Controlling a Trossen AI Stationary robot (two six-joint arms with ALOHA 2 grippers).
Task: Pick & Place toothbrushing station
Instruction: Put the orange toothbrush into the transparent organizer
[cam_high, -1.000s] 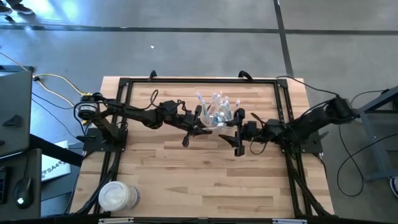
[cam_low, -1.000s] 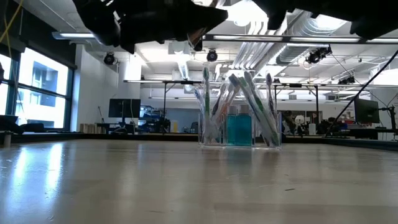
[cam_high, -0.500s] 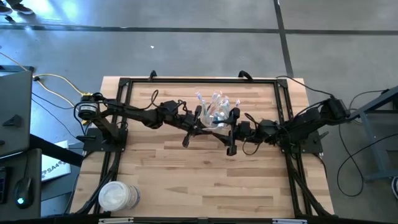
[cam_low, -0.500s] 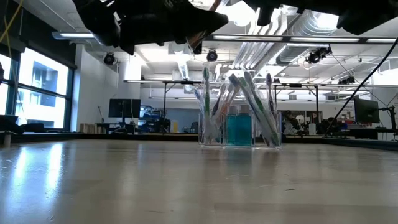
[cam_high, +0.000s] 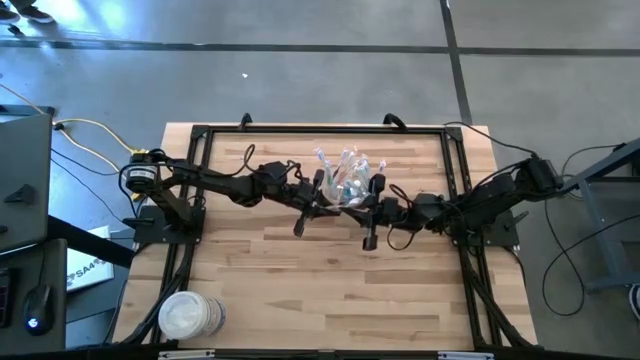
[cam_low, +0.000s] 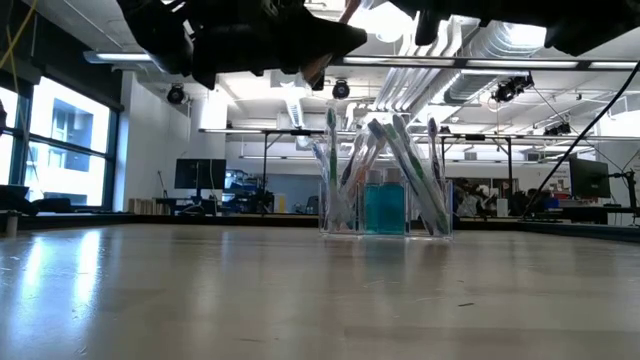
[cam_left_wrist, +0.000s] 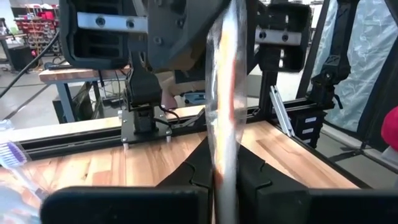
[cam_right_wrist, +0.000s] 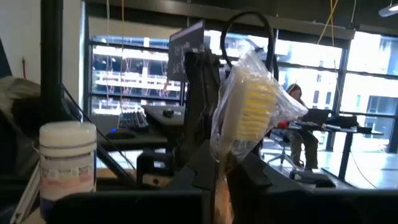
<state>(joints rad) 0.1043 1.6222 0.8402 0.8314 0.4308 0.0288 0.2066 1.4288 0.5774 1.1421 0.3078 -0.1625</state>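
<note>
Most of the job looks done to us: on the wooden table (cam_high: 300, 270) the clear cup (cam_low: 385, 208) stands upright near the far middle, already packed with toothbrushes (cam_low: 405, 165) fanning out of its top.

2 arms meet just in front of it. Our left gripper (cam_high: 312, 203) is closed on a wrapped toothbrush (cam_left_wrist: 224, 124), which runs straight up between its fingers in the left wrist view. Our right gripper (cam_high: 372, 218) is clamped on the same wrapped toothbrush (cam_right_wrist: 252, 109) with yellow bristles, head up.

We judge that this brush remains to go into the cup; it is not over its mouth yet. A white-lidded tub sits apart at the near left corner, outside the work.
</note>
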